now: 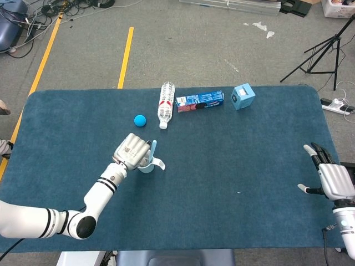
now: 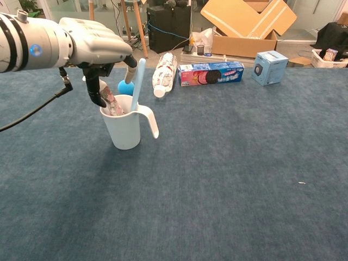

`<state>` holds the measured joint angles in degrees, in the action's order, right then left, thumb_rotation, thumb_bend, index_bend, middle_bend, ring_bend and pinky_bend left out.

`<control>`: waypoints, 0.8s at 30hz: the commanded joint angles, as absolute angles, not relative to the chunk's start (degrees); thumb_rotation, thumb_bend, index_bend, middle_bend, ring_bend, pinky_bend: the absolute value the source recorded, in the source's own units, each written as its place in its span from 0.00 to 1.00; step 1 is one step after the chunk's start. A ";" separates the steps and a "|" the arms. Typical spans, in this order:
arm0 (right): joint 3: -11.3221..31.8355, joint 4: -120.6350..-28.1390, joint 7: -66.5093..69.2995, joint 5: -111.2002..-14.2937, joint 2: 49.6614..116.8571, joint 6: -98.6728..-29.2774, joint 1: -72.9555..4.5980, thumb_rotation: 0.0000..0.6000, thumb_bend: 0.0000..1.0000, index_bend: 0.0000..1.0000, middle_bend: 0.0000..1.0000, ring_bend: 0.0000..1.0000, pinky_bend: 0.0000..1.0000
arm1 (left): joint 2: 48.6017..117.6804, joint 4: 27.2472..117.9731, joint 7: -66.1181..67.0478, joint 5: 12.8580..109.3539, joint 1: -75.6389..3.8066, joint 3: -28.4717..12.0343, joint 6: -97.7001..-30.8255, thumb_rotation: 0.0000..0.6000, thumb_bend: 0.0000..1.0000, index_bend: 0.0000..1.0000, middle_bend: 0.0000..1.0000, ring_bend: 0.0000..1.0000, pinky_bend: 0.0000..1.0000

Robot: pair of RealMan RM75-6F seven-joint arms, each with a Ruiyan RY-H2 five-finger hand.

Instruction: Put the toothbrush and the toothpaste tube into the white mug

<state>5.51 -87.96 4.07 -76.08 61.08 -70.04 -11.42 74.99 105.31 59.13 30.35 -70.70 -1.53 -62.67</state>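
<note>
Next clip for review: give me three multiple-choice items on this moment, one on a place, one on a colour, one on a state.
1. Where does the toothbrush stand?
A. Flat on the table
B. In the white mug, leaning toward the handle side
C. On the cookie box

2. What colour is the small ball near the water bottle?
A. Red
B. Yellow
C. Blue

3. What is the right hand doing?
A. Resting open at the table edge, holding nothing
B. Gripping the cube box
C. Holding the mug

Answers:
1 B: the chest view shows the light blue handle rising from the mug beside the toothpaste tube, under the left hand.
2 C: the head view shows it blue against the carpeted table.
3 A: its fingers are spread, with nothing between them.
</note>
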 commanded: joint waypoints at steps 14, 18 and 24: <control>5.31 -87.88 3.22 -76.04 61.49 -69.83 -11.54 1.00 0.01 0.11 0.02 0.01 0.40 | 70.31 111.52 59.94 34.28 -67.57 -0.85 -69.56 1.00 0.00 0.31 1.00 1.00 1.00; 5.33 -87.78 2.84 -75.82 61.68 -69.77 -11.59 1.00 0.01 0.11 0.02 0.01 0.40 | 68.10 114.56 59.46 36.54 -65.76 -0.29 -71.82 1.00 0.00 0.31 1.00 1.00 1.00; 5.35 -87.71 2.13 -75.55 61.97 -69.77 -11.62 1.00 0.02 0.11 0.02 0.01 0.40 | 64.49 118.83 58.80 40.20 -62.39 0.74 -75.75 1.00 0.00 0.30 1.00 1.00 1.00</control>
<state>5.35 -87.70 2.13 -75.56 61.96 -69.76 -11.62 65.32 117.98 59.06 39.33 -63.23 0.35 -74.87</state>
